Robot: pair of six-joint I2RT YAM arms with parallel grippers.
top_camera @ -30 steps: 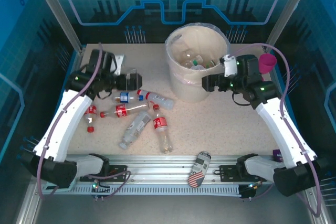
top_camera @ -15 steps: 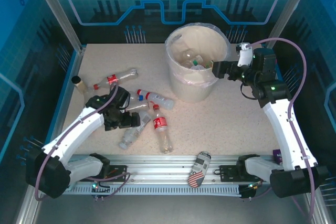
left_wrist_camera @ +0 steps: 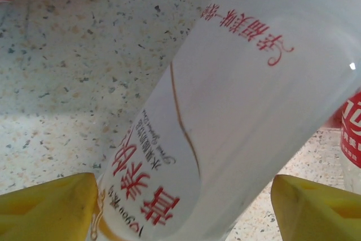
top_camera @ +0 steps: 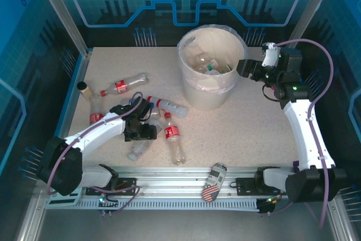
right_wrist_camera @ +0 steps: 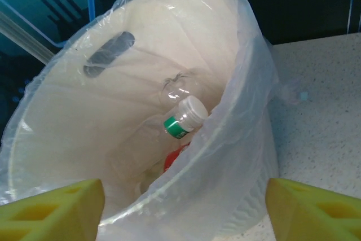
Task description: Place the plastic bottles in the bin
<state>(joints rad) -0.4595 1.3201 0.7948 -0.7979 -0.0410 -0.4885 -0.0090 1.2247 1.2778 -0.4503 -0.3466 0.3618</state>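
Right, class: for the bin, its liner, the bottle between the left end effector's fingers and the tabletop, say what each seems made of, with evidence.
Bin: probably rigid plastic; smooth matte cream wall. Liner: thin clear plastic film; glossy, crinkled, draped over the rim. Bottle: apparently plastic; whitish wrap with red print, shiny highlight. Tabletop: speckled stone-look surface, maybe laminate; unclear.

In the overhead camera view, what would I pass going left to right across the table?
tan-capped bottle → left hand → bin → right hand
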